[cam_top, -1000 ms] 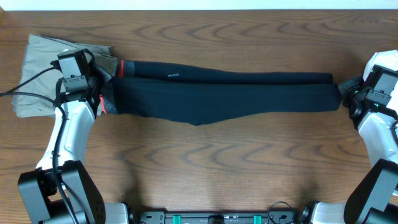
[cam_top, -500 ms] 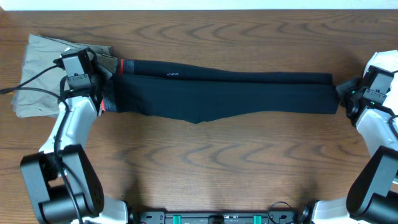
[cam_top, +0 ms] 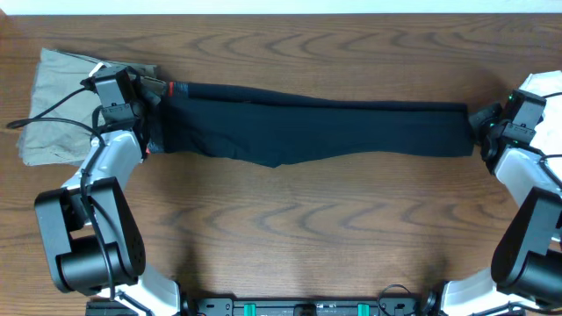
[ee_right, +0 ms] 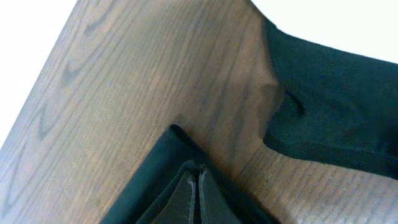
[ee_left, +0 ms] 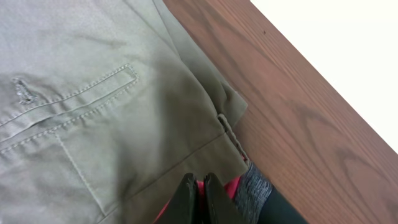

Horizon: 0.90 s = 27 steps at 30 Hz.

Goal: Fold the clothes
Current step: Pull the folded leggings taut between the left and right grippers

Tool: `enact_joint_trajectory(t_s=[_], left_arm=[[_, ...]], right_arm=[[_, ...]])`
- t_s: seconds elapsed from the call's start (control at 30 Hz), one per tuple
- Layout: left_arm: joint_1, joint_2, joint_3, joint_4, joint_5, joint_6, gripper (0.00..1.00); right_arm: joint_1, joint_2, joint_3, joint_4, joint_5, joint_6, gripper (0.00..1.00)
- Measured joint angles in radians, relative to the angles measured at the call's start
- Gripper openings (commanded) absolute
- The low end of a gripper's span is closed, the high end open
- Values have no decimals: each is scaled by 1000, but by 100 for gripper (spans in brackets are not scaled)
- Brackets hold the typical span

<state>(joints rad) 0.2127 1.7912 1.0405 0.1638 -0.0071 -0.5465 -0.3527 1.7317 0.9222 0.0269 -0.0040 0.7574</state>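
Black leggings (cam_top: 316,127) lie stretched lengthwise across worktop (cam_top: 307,228), waist end left. The left fingers (ee_left: 186,198) are pinched tight on red-grey waistband (ee_left: 254,186), beside khaki trousers (cam_top: 57,105). The right fingers (ee_right: 186,198) are pinched tight on the leggings' ankle end.

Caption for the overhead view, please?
Left gripper and right gripper hold black leggings stretched across a table beside khaki trousers.

1. My left arm (cam_top: 107,167): extended away from its base, wrist angled inward.
2. My left gripper (ee_left: 200,182): jaws pinched together on the leggings (cam_top: 316,130) at the waistband.
3. My right arm (cam_top: 520,175): extended likewise, wrist turned inward.
4. My right gripper (ee_right: 198,170): jaws closed on the leggings' ankle end.
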Motion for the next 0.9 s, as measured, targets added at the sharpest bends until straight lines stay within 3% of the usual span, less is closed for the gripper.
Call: enact_joint_trajectory(t_s=[0.3,0.63,0.9], left_arm=[[0,22,0,40,0,0,7],[-6,23,1,54,0,0,6],[-32,24,14,75,-10,0,7]], right_arm=[[5,78,43,20,0,-12,2],[24,84,201,-90,5,-40,1],[24,98,212,-109,23,-50,2]])
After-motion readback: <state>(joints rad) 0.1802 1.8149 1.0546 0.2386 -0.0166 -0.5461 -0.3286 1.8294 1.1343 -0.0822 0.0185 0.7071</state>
